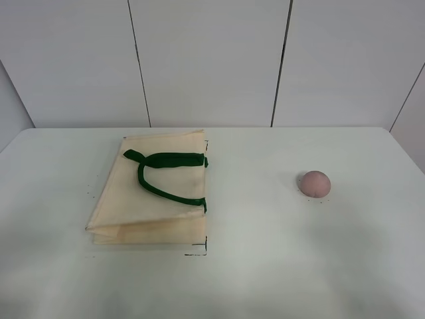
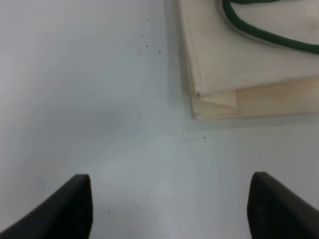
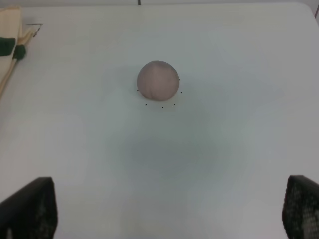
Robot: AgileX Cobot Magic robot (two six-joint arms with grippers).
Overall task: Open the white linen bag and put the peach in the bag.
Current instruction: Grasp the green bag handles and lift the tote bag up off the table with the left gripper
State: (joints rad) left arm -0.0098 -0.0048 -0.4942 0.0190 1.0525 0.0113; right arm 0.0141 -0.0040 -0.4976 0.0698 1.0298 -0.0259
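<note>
The white linen bag (image 1: 156, 193) lies flat and folded on the left of the white table (image 1: 265, 252), its dark green handles (image 1: 166, 176) on top. The peach (image 1: 314, 183), a small dusty-pink ball, sits alone on the right. Neither gripper shows in the exterior high view. In the left wrist view the bag's near corner (image 2: 239, 69) lies ahead of my open left gripper (image 2: 169, 209), some way off. In the right wrist view the peach (image 3: 158, 79) lies ahead of my open right gripper (image 3: 169, 209), well apart from it, and a bag edge (image 3: 11, 45) shows at the side.
Small black dots mark the table around the peach (image 3: 162, 106) and beside the bag (image 2: 149, 47). Black corner marks (image 1: 199, 251) sit at the bag's near right corner. A grey panelled wall (image 1: 212, 60) stands behind the table's far edge.
</note>
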